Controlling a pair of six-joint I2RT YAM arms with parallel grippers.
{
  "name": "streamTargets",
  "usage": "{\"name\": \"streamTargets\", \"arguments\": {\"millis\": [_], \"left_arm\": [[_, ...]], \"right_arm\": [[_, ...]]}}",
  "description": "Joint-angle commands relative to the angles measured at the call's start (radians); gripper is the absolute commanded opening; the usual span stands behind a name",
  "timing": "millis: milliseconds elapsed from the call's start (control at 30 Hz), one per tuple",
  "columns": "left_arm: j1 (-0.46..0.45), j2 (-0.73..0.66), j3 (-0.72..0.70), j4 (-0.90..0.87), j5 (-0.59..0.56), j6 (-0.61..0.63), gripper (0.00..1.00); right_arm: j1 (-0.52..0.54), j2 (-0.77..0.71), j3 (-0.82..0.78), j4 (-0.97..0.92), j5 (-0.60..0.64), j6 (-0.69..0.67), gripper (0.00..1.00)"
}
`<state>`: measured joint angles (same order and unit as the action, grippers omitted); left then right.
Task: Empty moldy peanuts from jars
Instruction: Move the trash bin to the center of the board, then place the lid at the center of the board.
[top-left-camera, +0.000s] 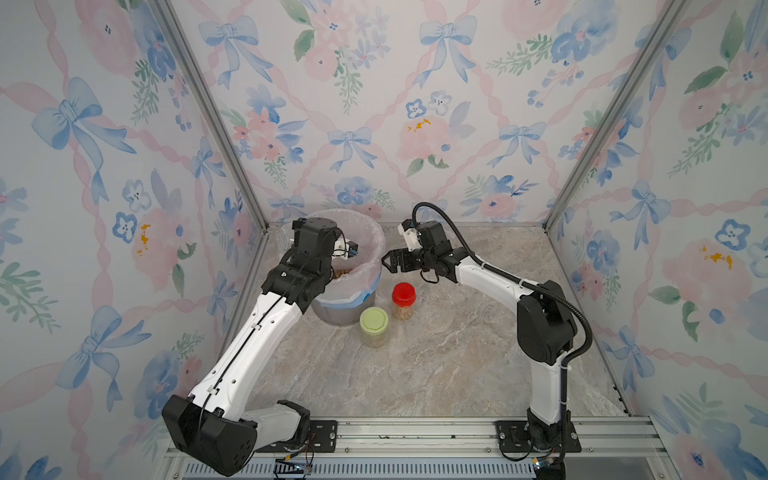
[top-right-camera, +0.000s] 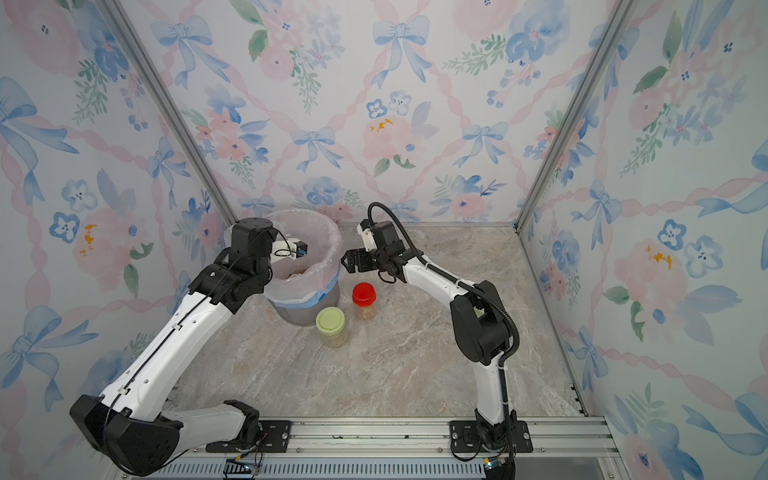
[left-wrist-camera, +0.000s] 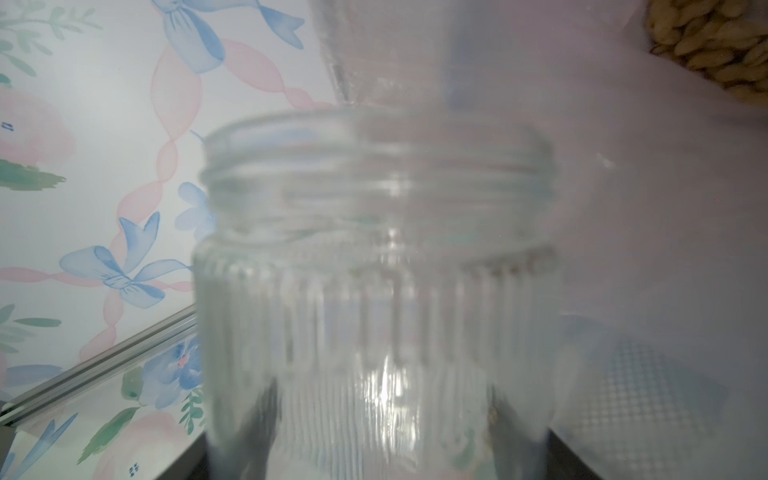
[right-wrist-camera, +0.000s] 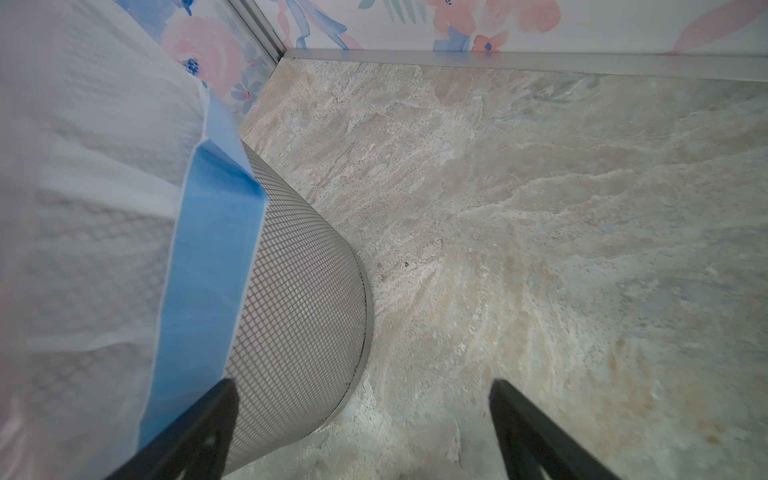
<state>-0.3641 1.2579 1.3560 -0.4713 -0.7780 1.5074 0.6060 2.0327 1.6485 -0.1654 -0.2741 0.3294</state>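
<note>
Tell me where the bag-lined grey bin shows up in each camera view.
In a top view: bin left of centre, by the left arm.
In a top view: likewise, nearer the left edge.
Left wrist: liner and mesh behind the open jar.
Right wrist: mesh wall beside the right tool.
Shared by three views: liner's blue hem.

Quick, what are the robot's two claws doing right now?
Left gripper: closed on a clear jar.
Right gripper: open, holding nothing.
</note>
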Motion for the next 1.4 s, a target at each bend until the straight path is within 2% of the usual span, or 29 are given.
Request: {"name": "streamTargets", "arguments": {"millis": [0,100,200,367,733,900,967,1100,1200,1233,1367], "left_arm": [[0.034,0.025,0.025,0.081,0.006,0.045,0.03],[0.02,0.04,0.049,0.082,-0.008,0.022,0.03],[0.012,0.029,0.041,0.085,0.032,-0.047,0.04],[0.017,-0.002,0.056,0.095,0.335,-0.297,0.06],[0.022,0.009,0.133,0.19,0.674,-0.553,0.05],[0.005,0.014,0.139,0.283,0.88,-0.723,0.08],[-0.024,0.021,0.13,0.325,0.938,-0.78,0.1],[-0.091,0.055,0.125,0.395,1.004,-0.879,0.1],[-0.142,0.102,0.124,0.468,1.022,-0.977,0.1],[-0.164,0.119,0.116,0.507,1.016,-1.034,0.1],[-0.245,0.178,0.082,0.633,0.96,-1.137,0.1]], "right_arm": [[0.015,-0.054,-0.016,-0.004,0.021,-0.007,0.96],[0.014,-0.072,-0.038,0.001,0.034,-0.014,0.96],[0.007,-0.074,-0.038,-0.007,0.041,-0.016,0.96],[-0.024,-0.106,-0.059,-0.03,0.054,-0.03,0.96],[-0.184,-0.302,-0.176,-0.071,0.037,-0.034,0.96],[-0.257,-0.406,-0.191,-0.138,-0.086,-0.049,0.96],[-0.299,-0.458,-0.224,-0.133,-0.185,-0.031,0.96],[-0.373,-0.567,-0.321,-0.069,-0.349,0.028,0.97],[-0.4,-0.652,-0.379,-0.077,-0.371,0.023,0.97],[-0.405,-0.678,-0.393,-0.089,-0.37,0.02,0.97],[-0.413,-0.789,-0.462,-0.093,-0.386,0.017,0.97]]}}
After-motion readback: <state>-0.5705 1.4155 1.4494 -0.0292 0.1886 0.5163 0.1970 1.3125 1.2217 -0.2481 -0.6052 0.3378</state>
